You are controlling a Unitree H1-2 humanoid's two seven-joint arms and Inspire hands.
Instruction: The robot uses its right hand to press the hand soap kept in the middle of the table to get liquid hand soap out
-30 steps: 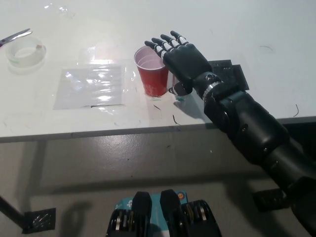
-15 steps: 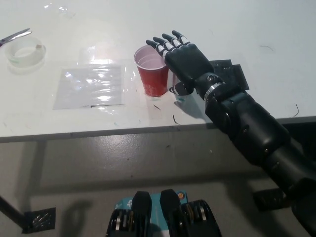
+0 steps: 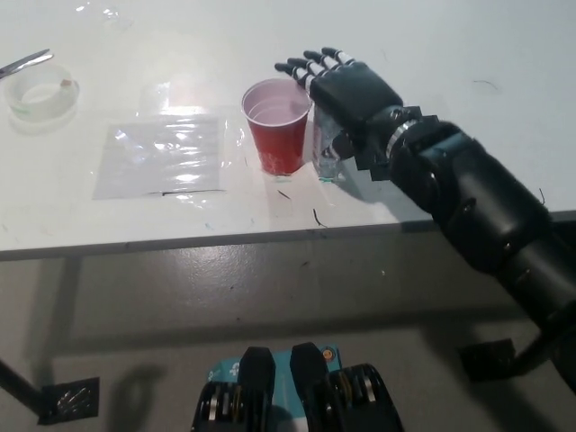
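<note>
The black right hand (image 3: 346,85) hovers flat, fingers spread and holding nothing, over the small clear soap bottle (image 3: 329,155). The bottle stands just right of the red plastic cup (image 3: 277,126), near the table's near edge, mostly hidden. No soap is visible yet, though the press seems already done. The left hand is out of view.

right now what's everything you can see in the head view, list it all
red cup: one, red outside and pale inside, upright at table middle
soap bottle: one, clear with teal at its base, right of the cup, mostly hidden under the hand
plastic sheet: one, clear, flat, left of the cup
tape roll: one, clear, far left
metal tool: one, silvery, behind the tape roll, cut off by the edge
table: one, white
right hand: one, black, fingers spread above the soap bottle
left hand: not in view
</note>
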